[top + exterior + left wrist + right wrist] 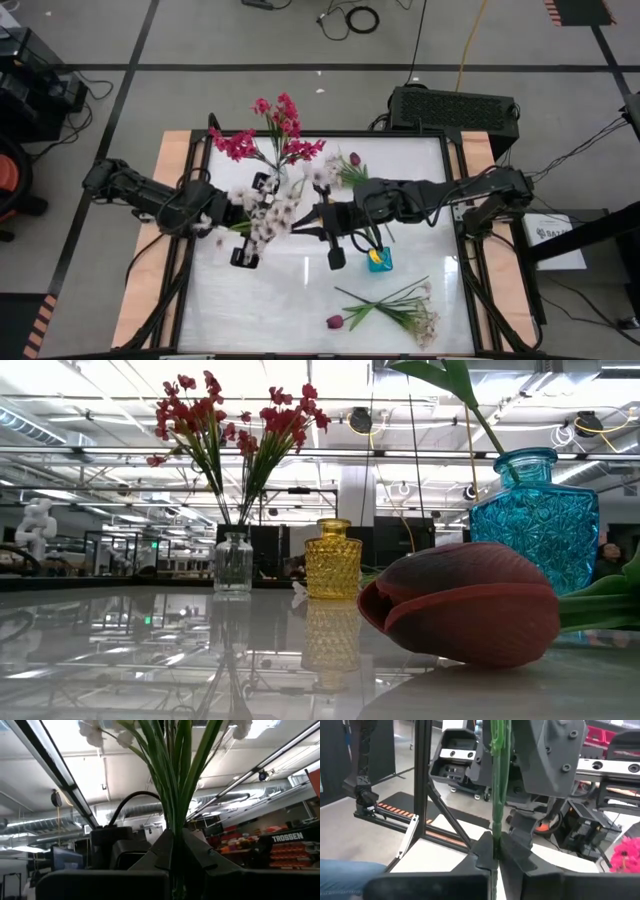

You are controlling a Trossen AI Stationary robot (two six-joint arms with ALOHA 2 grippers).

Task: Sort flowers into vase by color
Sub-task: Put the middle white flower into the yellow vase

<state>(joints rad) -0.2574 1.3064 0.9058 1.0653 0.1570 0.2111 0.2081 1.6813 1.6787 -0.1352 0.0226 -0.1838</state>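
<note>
White sprig (268,212) pinched by both grippers, mid-table
Thin green plastic stems; left gripper (172,851) and right gripper (496,851) each clamped on them. Faceted blue vase (533,515) behind glossy maroon tulip (465,603)

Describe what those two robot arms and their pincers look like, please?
Both arms are dark, nearly black, built from chunky jointed segments with black cables looping along them. The left gripper and the right gripper each end in two matte dark, wedge-shaped fingers that taper toward the tips. No markings show on them.
</note>
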